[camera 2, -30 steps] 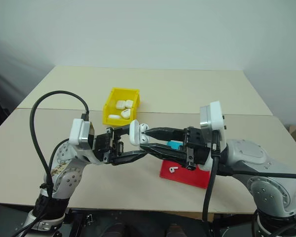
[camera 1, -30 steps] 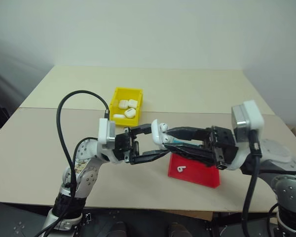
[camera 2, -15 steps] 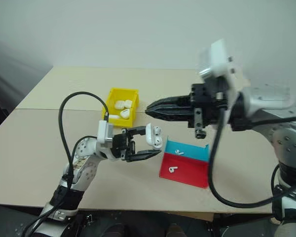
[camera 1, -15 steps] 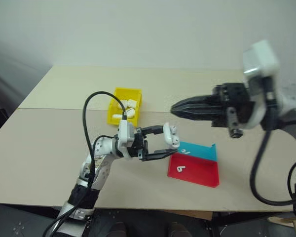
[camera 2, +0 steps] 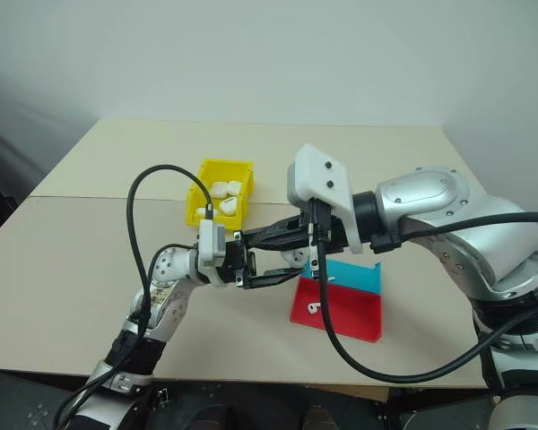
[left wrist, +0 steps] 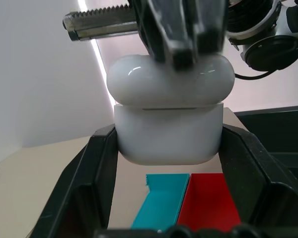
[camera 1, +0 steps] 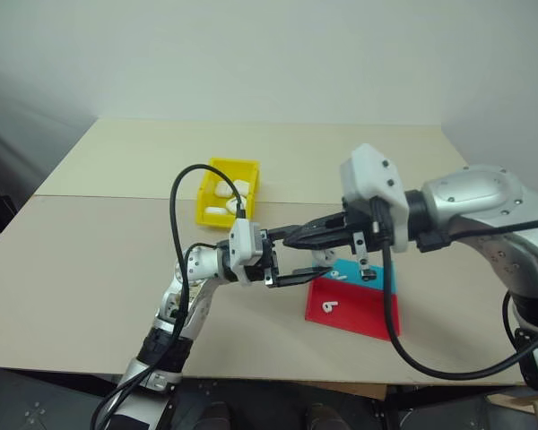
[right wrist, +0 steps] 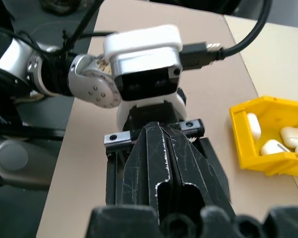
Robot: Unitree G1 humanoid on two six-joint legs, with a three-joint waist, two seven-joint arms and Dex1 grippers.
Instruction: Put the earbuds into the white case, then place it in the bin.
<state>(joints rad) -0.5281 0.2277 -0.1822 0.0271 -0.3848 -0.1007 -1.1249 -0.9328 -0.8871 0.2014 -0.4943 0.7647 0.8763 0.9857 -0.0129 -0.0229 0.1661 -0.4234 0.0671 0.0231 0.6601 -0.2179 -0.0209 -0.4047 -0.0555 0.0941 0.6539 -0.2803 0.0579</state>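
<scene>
Matte beige tabletop (camera 1: 90,242), seam across, against a plain pale wall. Small bright yellow open-top plastic bin (camera 1: 217,170), holding several glossy white cases. Left gripper (left wrist: 171,163): black fingers clamped on the glossy white rounded-pebble case (left wrist: 169,131), lid still open. Right gripper (camera 1: 291,238): fingers pressed together, tips on the lid. Flat red-and-blue tray (camera 1: 368,318) with two tiny white stemmed earbuds (camera 1: 328,306).

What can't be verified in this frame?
- Earbuds inside the white case: its lid is open, but the shut right gripper blocks the view.
- White case in the eye views: mostly hidden behind both grippers.
- Number of cases in the yellow bin: left arm's cable crosses it.
</scene>
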